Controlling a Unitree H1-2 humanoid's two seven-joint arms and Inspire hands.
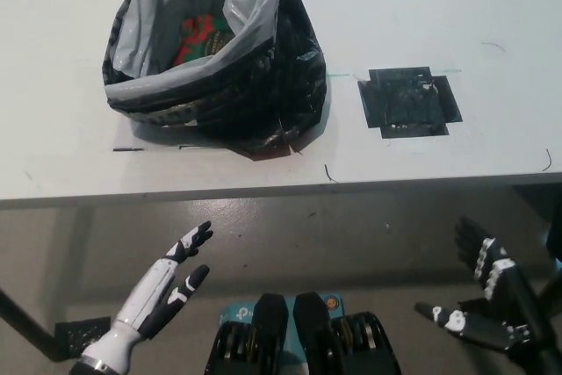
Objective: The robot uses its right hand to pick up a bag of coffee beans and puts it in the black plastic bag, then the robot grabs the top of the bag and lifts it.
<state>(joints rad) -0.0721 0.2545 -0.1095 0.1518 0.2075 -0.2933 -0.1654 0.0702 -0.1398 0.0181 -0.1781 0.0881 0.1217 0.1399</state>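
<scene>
1. Coffee beans bag, red and green, lies inside the black plastic bag, seen through its open mouth.
2. That black plastic bag stands on the white counter at about 11 o'clock in the head view, its grey-lined rim folded outward and slumped.
3. A black tape patch is stuck to the counter at about 2 o'clock, just beside the bag but apart from it.
4. Right robot hand, black, hangs below the counter edge at about 4 o'clock, over the floor, fingers spread apart and holding nothing.
5. Left robot hand, white, rests at about 7 o'clock, also below the counter, fingers extended and apart, empty.
</scene>
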